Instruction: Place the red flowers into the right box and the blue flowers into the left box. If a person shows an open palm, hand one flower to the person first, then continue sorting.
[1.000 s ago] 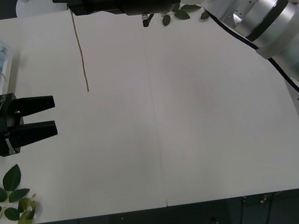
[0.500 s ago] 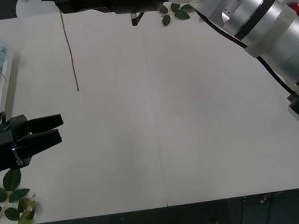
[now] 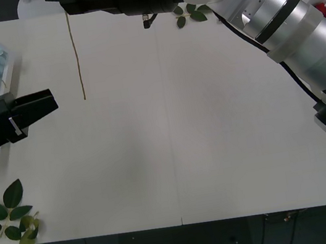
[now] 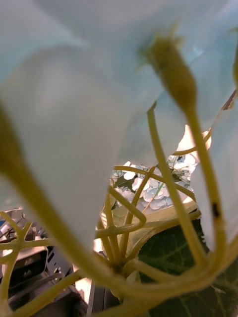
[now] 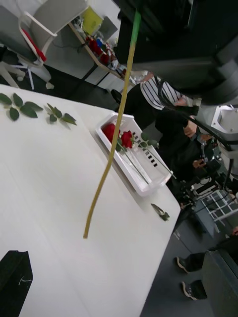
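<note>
I hold this blue flower (image 4: 74,99) still over the far edge of the table (image 3: 173,145), and I should keep its hanging stem (image 3: 75,55) clear until it is above the left box (image 3: 7,67). My right gripper's hold on it I cannot tell. Pale fluffy petals crowd my wrist view. My left gripper (image 3: 47,104) waits open, near the box.

Left gripper (image 3: 47,104) at left edge, black fingers apart, pointing right. Right arm (image 3: 302,55) stretched across far side.
</note>
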